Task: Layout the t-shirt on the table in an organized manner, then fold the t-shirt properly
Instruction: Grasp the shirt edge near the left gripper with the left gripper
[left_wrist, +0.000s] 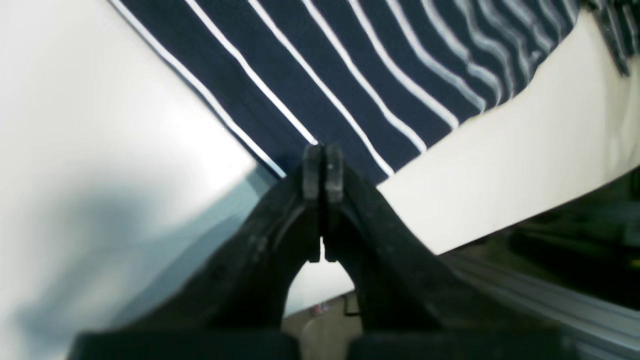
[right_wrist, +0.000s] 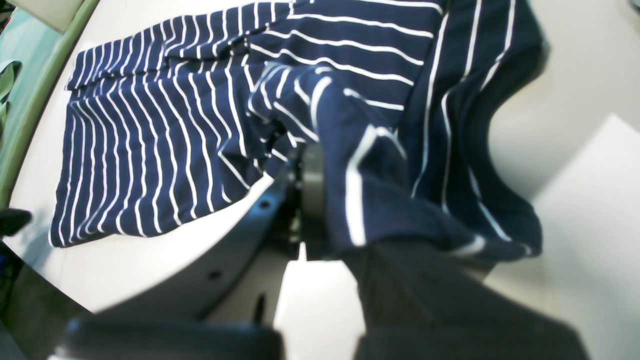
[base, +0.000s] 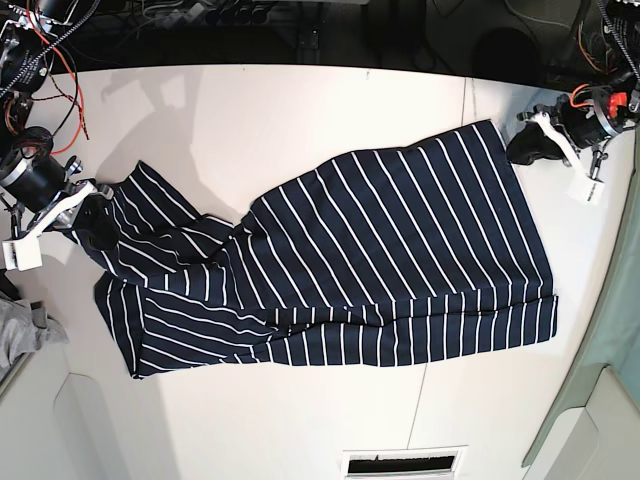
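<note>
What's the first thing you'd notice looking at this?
A big navy t-shirt with thin white stripes sprawls across the white table. The left gripper hovers by its corner at the base view's upper right, while the right gripper lifts bunched fabric at the left.

Nothing here I can read. White tags (base: 20, 253) hang off my arms, but any print on them is too small to read from this view. No print on the shirt (base: 400, 260) either.

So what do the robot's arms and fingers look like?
Both arms are mostly black with silvery-white brackets. Red and orange cables run along them, and a white tag hangs off each wrist. The left gripper has two thick black fingers with flat ribbed pads. The right gripper looks dark too, with a round black motor behind it.
</note>
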